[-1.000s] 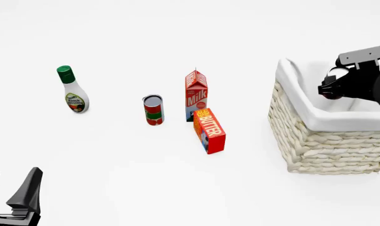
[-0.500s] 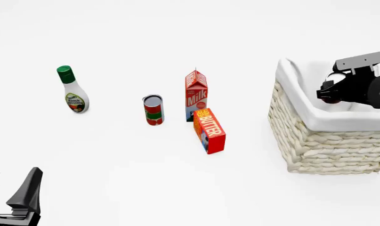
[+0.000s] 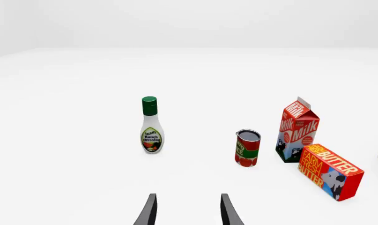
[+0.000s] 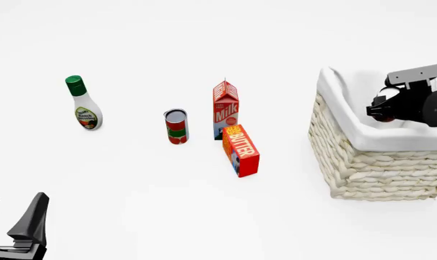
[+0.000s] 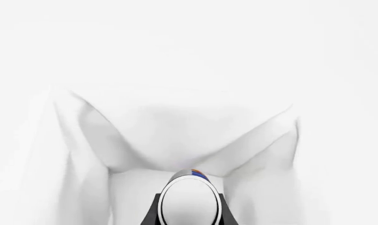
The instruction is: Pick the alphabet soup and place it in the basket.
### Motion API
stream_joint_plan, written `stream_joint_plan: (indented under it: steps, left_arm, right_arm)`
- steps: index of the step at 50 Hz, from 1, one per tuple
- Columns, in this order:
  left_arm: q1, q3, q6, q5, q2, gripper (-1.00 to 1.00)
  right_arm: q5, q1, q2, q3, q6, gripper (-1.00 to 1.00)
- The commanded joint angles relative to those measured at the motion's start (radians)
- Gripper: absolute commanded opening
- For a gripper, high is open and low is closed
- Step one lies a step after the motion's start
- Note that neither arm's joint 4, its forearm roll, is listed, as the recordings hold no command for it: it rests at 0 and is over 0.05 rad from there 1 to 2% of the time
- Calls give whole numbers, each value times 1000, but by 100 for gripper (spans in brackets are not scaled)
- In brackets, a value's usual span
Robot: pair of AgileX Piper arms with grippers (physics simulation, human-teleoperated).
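Observation:
In the right wrist view the alphabet soup (image 5: 190, 200) shows its silver-white top, with a sliver of blue and orange label at the rim. My right gripper (image 5: 189, 213) is shut on it, a dark finger on either side. It hangs just inside the cream wicker basket (image 4: 363, 168), above the white cloth lining (image 5: 95, 131). From the front, the right gripper (image 4: 383, 111) sits over the basket's opening and the can is mostly hidden by it. My left gripper (image 4: 12, 227) rests open at the near left, its fingers (image 3: 150, 211) spread with nothing between them.
On the table stand a ranch dressing bottle (image 4: 83, 103), a red-and-green can (image 4: 176, 126), a milk carton (image 4: 226, 108) and a tilted butter box (image 4: 241, 150). All of these lie to the left of the basket.
My right gripper has sunk a little lower into the basket with the can still held. The left arm and the table items have not moved.

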State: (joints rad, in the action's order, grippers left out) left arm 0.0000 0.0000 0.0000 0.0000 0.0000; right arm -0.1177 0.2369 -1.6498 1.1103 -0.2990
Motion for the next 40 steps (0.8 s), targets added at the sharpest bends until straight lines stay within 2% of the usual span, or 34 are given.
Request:
stream_joint_plan:
  steps: [1,40]
  left_arm:
    - [0,0,0,0,0,100]
    - [0,0,0,0,0,100]
  right_arm:
    - [19,7,-7,6,27,-100]
    - [37,19,-55,18,22,-100]
